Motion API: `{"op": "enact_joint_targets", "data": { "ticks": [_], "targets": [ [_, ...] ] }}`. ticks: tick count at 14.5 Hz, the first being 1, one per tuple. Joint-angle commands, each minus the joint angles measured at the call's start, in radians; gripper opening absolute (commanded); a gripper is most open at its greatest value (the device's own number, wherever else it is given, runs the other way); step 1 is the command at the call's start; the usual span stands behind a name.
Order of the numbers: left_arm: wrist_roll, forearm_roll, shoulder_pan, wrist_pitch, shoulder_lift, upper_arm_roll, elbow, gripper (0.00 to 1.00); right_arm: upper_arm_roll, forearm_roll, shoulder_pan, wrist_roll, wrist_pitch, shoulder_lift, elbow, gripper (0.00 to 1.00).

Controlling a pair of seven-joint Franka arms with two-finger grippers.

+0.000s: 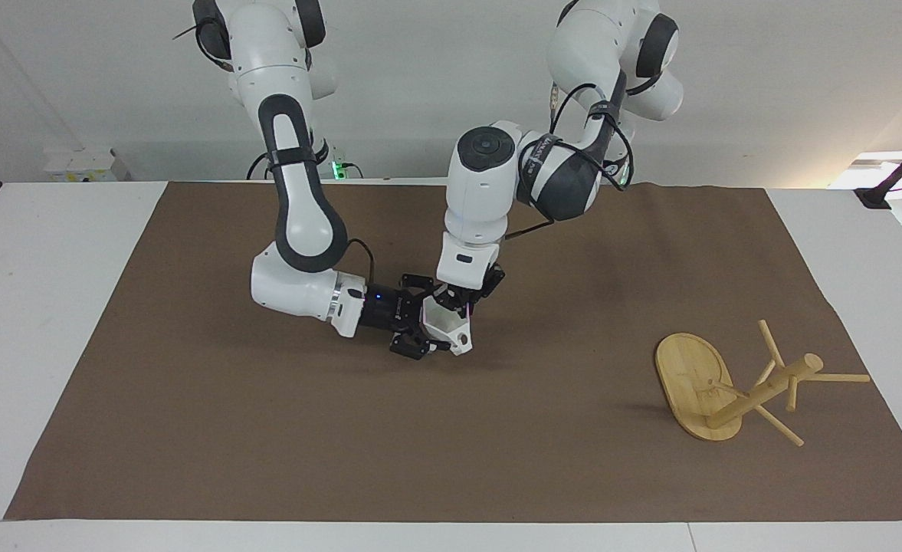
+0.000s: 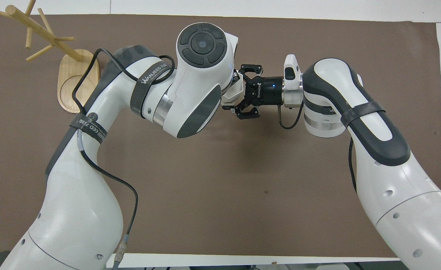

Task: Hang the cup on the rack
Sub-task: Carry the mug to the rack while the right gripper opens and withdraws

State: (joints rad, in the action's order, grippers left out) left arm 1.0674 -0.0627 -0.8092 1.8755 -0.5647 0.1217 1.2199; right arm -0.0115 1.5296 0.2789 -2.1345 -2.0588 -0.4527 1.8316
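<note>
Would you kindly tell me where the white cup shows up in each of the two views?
Facing view: the cup is mid-picture, between the two grippers.
Overhead view: upper middle, a white sliver beside the left arm's wrist.
Shared landmark: the rack, toward the left arm's end.

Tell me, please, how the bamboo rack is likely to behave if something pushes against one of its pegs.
The rack looks stiff and probably light: thin wooden pegs on a slim post. Its flat oval base should resist tipping, less so across its width. Nothing visibly anchors it, so it may slide.
</note>
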Motion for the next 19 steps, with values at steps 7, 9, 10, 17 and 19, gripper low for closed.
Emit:
{"op": "enact_joint_targets", "data": {
  "ticks": [7, 9, 10, 17, 19],
  "targets": [
    [0.045, 0.138, 0.031, 0.164, 0.185, 0.093, 0.262, 0.0, 0.001, -0.162, -0.214, 0.103, 0.14, 0.017, -0.044, 1.0],
    [0.017, 0.139, 0.108, 0.386, 0.311, 0.095, 0.467, 0.0, -0.002, -0.32, -0.28, 0.212, 0.173, 0.031, -0.092, 1.0],
    [-0.018, 0.139, 0.145, 0.463, 0.354, 0.095, 0.548, 0.0, -0.002, -0.412, -0.308, 0.27, 0.18, 0.063, -0.1, 1.0],
    [-0.415, 0.136, 0.352, 0.895, 0.442, 0.081, 0.816, 0.0, -0.007, -1.003, -0.38, 0.888, 0.267, 0.322, -0.103, 1.0],
    [-0.507, 0.133, 0.381, 0.896, 0.454, 0.079, 0.849, 0.0, -0.005, -1.15, -0.377, 1.013, 0.27, 0.374, -0.103, 1.0]
  ]
}}
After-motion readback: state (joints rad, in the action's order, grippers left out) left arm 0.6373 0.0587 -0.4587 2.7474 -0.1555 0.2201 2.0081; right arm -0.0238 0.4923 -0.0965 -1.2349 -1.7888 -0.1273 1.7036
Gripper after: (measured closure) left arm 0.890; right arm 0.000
